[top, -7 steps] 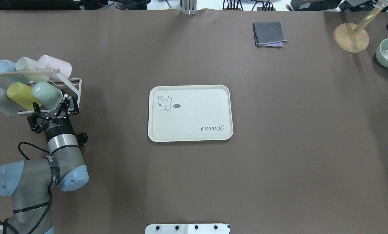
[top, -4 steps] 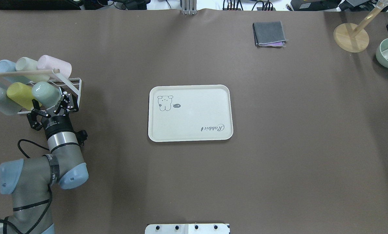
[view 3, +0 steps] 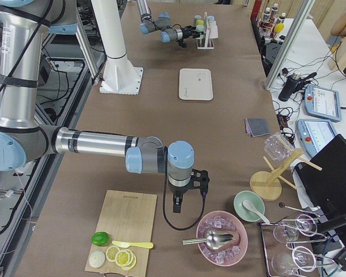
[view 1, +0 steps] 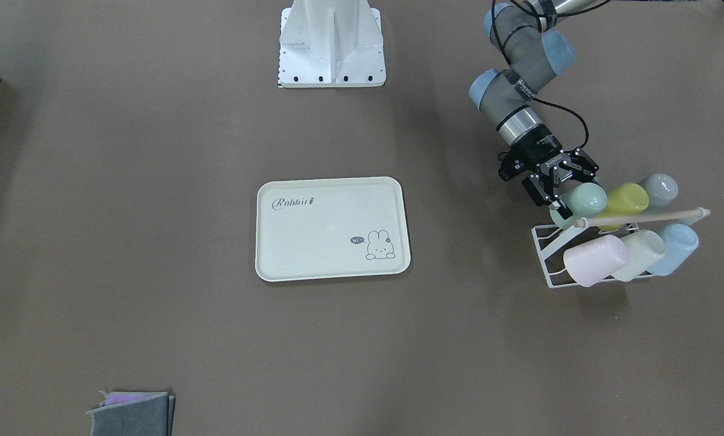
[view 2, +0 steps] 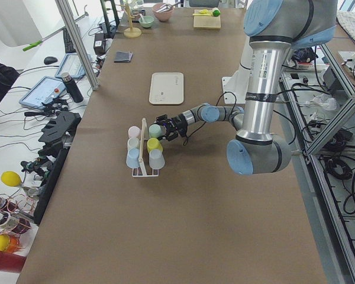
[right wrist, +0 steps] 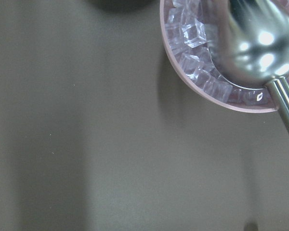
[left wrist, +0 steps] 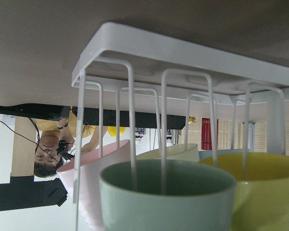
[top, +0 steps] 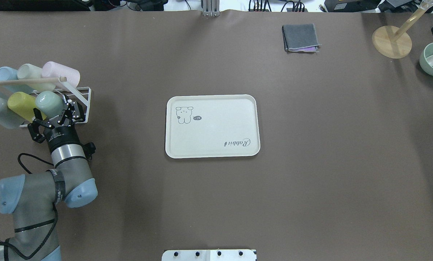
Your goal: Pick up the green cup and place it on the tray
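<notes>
Wire rack: green cup, yellow cup | pink bowl: ice, scoop

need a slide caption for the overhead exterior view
Left gripper, jaws open, at the green cup on the wire rack; the tray lies empty mid-table.

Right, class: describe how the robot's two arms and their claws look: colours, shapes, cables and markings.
Both the left arm and right arm are grey and silver tubes with pale blue joint caps. A black cable loops beside the left wrist. The left claw and right claw are black, two-fingered linkages.
</notes>
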Motion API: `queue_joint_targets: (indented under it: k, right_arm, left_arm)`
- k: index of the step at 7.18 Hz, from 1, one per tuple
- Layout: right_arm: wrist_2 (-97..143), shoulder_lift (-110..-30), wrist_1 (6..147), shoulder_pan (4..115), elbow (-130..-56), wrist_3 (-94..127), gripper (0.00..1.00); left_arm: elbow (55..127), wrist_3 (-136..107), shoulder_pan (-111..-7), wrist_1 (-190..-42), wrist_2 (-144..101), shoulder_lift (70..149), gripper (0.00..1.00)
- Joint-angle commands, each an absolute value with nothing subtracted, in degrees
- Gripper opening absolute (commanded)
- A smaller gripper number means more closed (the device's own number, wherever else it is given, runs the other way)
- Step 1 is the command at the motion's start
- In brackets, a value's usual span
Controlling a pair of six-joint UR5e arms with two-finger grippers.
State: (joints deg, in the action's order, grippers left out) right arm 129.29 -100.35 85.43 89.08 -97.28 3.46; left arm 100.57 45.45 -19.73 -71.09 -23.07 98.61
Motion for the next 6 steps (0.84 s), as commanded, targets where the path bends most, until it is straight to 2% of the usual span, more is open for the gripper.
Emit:
queue_joint_targets:
  k: [1,5,6]
  right_arm:
    - [129.2,-100.55,85.43,89.12,-98.17,3.51,1.0]
    - [129.02,-100.11,85.43,89.12,-96.34,3.96,1.0]
    - [128.5,-100.02,85.43,88.69,-95.72,3.96,1.0]
  left_arm:
    - [99.76,45.53,-19.78,-71.02,-22.85,98.53,0.76]
    - [99.4,47.81,-19.78,-72.41,-22.85,98.61,0.18]
    - [99.58,51.29,-19.78,-75.73,-22.94,98.53,0.14]
